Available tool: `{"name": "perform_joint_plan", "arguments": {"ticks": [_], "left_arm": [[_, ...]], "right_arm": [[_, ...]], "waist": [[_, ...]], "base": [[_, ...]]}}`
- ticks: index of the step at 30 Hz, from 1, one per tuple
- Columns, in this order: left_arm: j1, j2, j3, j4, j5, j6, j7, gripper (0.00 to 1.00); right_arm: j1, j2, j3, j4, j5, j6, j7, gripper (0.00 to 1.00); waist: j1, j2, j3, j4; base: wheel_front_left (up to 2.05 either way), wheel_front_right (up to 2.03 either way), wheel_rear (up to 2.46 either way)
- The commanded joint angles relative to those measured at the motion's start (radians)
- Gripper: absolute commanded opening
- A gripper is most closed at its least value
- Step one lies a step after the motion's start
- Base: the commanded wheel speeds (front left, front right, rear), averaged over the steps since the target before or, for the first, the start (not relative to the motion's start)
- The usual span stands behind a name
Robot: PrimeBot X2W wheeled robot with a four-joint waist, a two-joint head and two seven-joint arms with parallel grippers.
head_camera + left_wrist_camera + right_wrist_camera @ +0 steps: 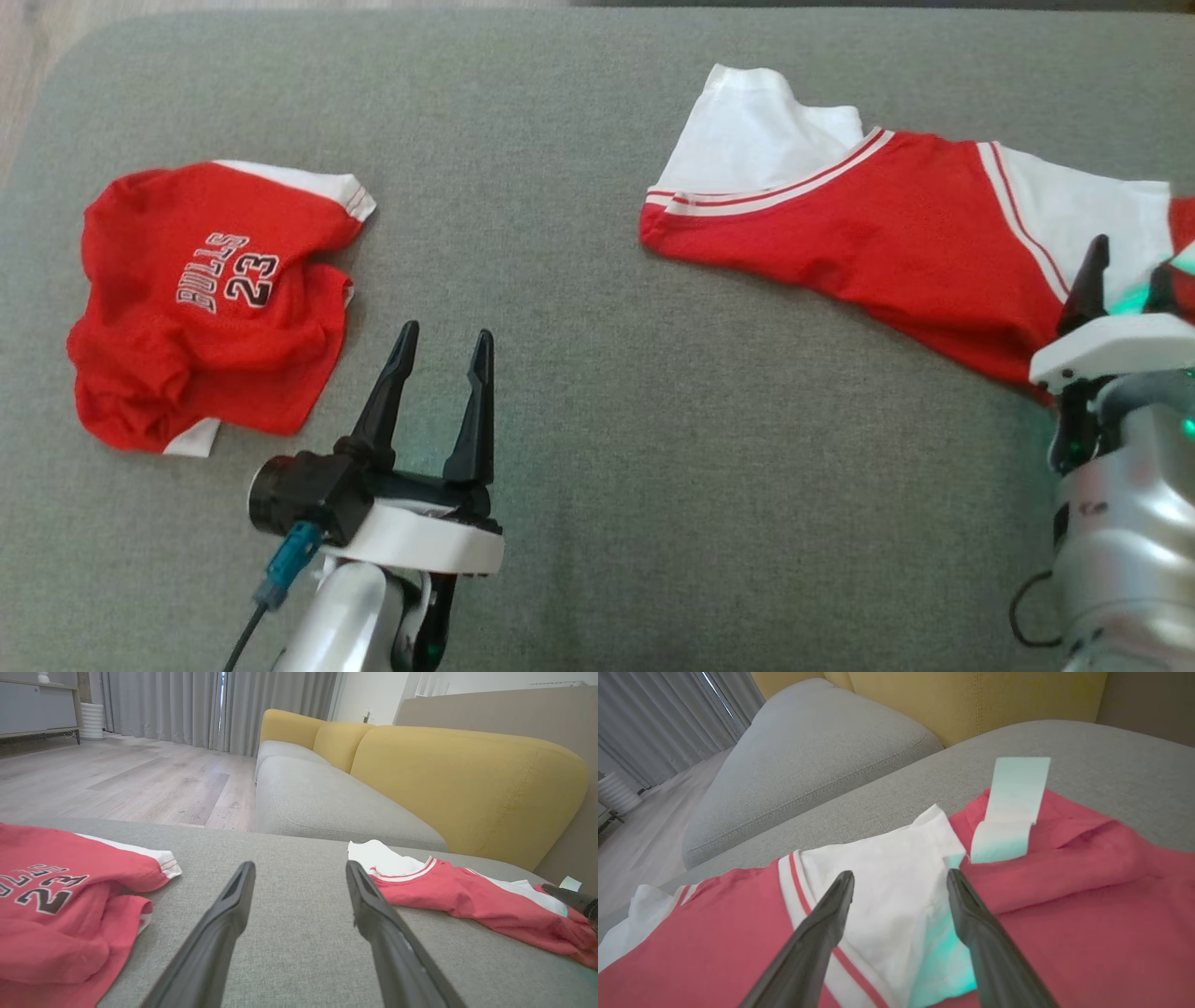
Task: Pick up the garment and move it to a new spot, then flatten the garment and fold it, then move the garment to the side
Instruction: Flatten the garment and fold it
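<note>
Right gripper (900,873), fingers apart, low over red-and-white garment (887,224), perhaps in contact.

A living room in a home. A wide seat of grey woven fabric with rounded corners (560,140), like a sofa section or ottoman, lies in the foreground. Close behind it stands a long sofa with a grey fabric seat cushion (317,798) and plump mustard-yellow backrests (467,774). Pale wood-look plank flooring (131,779) stretches away to floor-length grey pleated curtains (163,704), with a sliver of daylight between them. At the far left, a low grey cabinet on thin legs (32,711) stands beside a white ribbed cylinder (92,721), too distant to identify. A plain white wall (373,690) rises behind the sofa.
</note>
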State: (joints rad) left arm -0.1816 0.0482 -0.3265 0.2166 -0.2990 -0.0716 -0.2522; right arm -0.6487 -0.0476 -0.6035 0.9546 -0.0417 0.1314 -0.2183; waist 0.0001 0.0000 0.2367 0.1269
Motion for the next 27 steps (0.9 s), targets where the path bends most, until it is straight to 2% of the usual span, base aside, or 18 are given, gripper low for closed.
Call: {"name": "perform_joint_plan", "arguments": {"ticks": [1, 9, 10, 11, 14, 20, 23, 27], "left_arm": [[-0.036, 0.002, 0.023, -0.028, 0.001, -0.004, -0.01, 1.0], [-0.048, 0.002, 0.024, -0.015, 0.0, -0.009, -0.01, 1.0], [-0.049, 0.002, 0.024, -0.014, 0.0, -0.009, -0.01, 1.0], [-0.049, 0.002, 0.023, -0.014, 0.0, -0.008, -0.01, 1.0], [-0.05, 0.002, 0.022, -0.014, 0.001, -0.005, -0.01, 1.0], [-0.052, 0.002, 0.022, -0.008, -0.001, -0.008, -0.01, 1.0], [-0.049, 0.002, 0.021, -0.004, -0.004, -0.008, -0.01, 1.0], [-0.038, 0.002, 0.024, -0.001, -0.006, -0.004, -0.01, 1.0]], "right_arm": [[-0.041, -0.003, -0.001, -0.013, -0.026, -0.001, -0.003, 1.0], [-0.109, -0.003, -0.133, 0.1, -0.134, -0.001, -0.03, 1.0], [-0.117, -0.003, -0.134, 0.116, -0.135, -0.001, -0.033, 0.48], [-0.128, -0.003, -0.129, 0.13, -0.134, -0.001, -0.036, 0.0], [-0.151, -0.003, -0.104, 0.151, -0.125, -0.001, -0.042, 0.0], [-0.168, -0.003, 0.019, 0.07, -0.033, -0.001, -0.043, 0.0], [-0.148, -0.003, 0.187, -0.01, 0.093, -0.001, -0.043, 0.0], [-0.052, -0.003, 0.486, -0.191, 0.301, -0.001, -0.043, 0.0]], "waist": [[-0.0001, 0.0, 0.008, 0.004], [-0.0001, 0.0, 0.018, 0.004], [-0.0001, 0.0, 0.017, 0.002], [-0.0001, 0.0, 0.016, 0.001], [-0.0001, 0.0, 0.013, -0.007], [-0.0001, 0.0, 0.001, -0.013], [-0.0001, 0.0, -0.015, -0.015], [-0.0001, 0.0, -0.048, -0.017]], "base": [[0.0, 0.0, 0.0], [0.0, 0.0, 0.0], [0.0, 0.0, 0.0], [0.0, 0.0, 0.0], [0.0, 0.0, 0.0], [0.0, 0.0, 0.0], [0.0, 0.0, 0.0], [0.0, 0.0, 0.0]]}}
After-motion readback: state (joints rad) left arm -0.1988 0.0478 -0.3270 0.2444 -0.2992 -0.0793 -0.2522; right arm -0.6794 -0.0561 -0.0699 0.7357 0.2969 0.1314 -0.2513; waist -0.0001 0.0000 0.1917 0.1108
